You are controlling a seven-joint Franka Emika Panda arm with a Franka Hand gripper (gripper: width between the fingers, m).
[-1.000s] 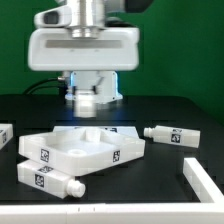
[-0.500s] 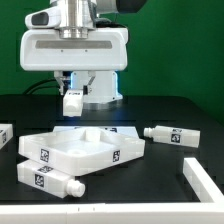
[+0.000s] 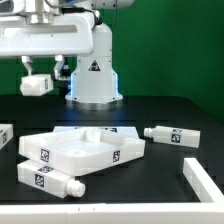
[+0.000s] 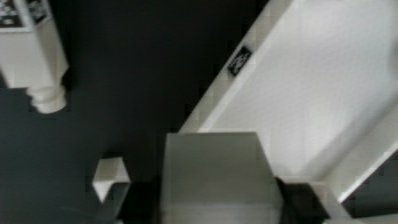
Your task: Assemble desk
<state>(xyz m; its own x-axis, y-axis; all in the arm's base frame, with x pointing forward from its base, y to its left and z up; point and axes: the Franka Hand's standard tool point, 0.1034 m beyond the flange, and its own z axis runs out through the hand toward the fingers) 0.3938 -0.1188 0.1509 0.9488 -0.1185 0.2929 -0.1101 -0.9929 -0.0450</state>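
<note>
Clamped a white rectangular plastic block leg (image 3: 37, 84) between the fingers (image 4: 114, 200) of the gripper (image 4: 214, 200), high at the exterior view's left, well apart from the white square rimmed plastic panel (image 3: 85, 148) on the black table (image 3: 160, 108), three more tagged legs (image 3: 170, 135) lying around it.

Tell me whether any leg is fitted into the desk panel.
No; the desk panel carries no leg, and one leg lies flat beside it.
</note>
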